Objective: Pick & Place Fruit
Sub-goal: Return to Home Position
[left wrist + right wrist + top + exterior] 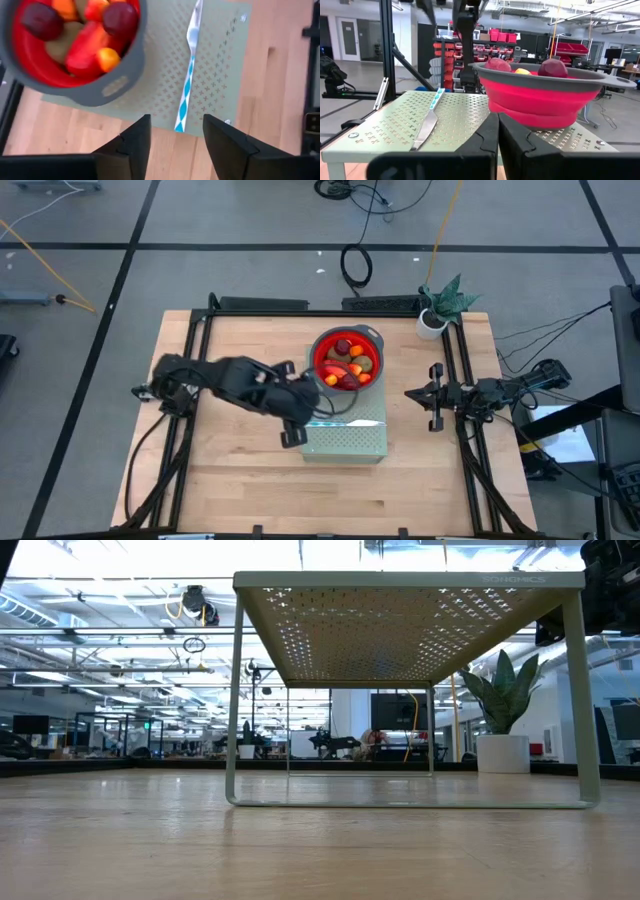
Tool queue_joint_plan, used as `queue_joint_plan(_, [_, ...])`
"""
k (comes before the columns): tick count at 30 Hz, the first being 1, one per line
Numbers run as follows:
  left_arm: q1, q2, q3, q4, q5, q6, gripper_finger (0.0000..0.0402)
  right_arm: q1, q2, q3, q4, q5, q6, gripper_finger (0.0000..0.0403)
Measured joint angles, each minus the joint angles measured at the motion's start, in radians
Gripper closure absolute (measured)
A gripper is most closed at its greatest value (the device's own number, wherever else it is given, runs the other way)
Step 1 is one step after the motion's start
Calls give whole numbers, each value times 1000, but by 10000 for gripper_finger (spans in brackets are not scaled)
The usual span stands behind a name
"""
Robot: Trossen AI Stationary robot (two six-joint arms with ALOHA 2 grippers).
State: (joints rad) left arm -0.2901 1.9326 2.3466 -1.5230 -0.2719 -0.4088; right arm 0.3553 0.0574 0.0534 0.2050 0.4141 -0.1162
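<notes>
My left claw (pixel 174 124) hangs spread and empty just off the shelf (pixel 215 55), at its left edge in the high view. The light-blue handle end of the knife (pixel 189 80) lies on the shelf, well below its fingertips, not touching them. The fruit (pixel 347 367) sits on the shelf in the red bowl (pixel 116 86), apart from the claw. The long red-orange fruit (pixel 82 47) is in the middle, with dark red balls (pixel 120 17), a brown-green oval (pixel 60 42) and a small orange ball (pixel 107 57) packed around it.

My right claw (pixel 497 120) is clenched on nothing, parked well off the shelf's right side and facing it, with bare counter (pixel 240 470) between.

The low view gives the shelf's perforated underside and legs, open counter beneath, and a plant (pixel 500 700) beyond. The right wrist view shows the bowl's rim standing well above the shelf top.
</notes>
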Motion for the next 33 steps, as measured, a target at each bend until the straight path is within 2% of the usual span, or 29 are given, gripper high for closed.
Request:
queue_joint_plan(4, [5,-50,0,-1,-16,4,263,0,0,0,0,0,0,403])
queue_joint_plan(11, [18,-86,0,-3,-27,39,377,0,0,0,0,0,0,403])
queue_joint_plan(13, [24,-86,0,-6,-28,48,394,0,0,0,0,0,0,403])
queue_joint_plan(17, [32,-83,0,-23,-28,47,387,0,0,0,0,0,0,403])
queue_joint_plan(28, [64,-84,-1,-51,-21,63,400,0,0,0,0,0,-22,403])
queue_joint_plan(33, [69,-88,-37,-44,-31,48,400,0,0,0,0,0,-57,403])
